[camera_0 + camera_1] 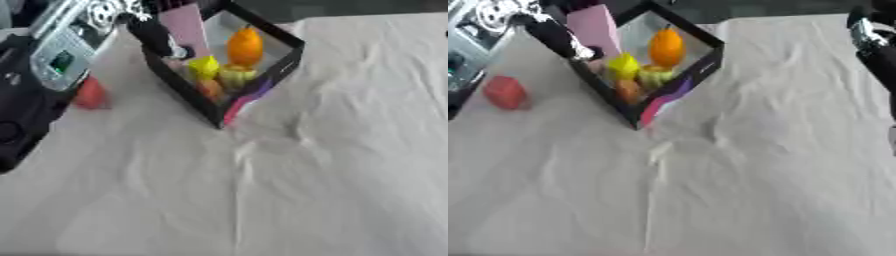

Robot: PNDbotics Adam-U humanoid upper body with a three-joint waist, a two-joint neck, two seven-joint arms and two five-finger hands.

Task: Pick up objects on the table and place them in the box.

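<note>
A box (188,97) with black walls stands at the top centre of the white cloth. Inside are an orange fruit (246,46), a yellow piece (204,66), a yellow-green piece (234,76) and a small orange piece (210,89). A red object (505,92) lies on the cloth, left of the box. My left hand (560,36) comes in from the upper left, its black fingers stretched straight over the box's left rim and holding a pink block. My right hand (871,40) shows only as black and silver parts at the right edge, well away from the box.
My left arm's silver and black forearm (54,56) covers the upper left corner, close to the red object. The wrinkled white cloth (289,190) stretches across the whole near half and the right side. Its far edge runs just behind the box.
</note>
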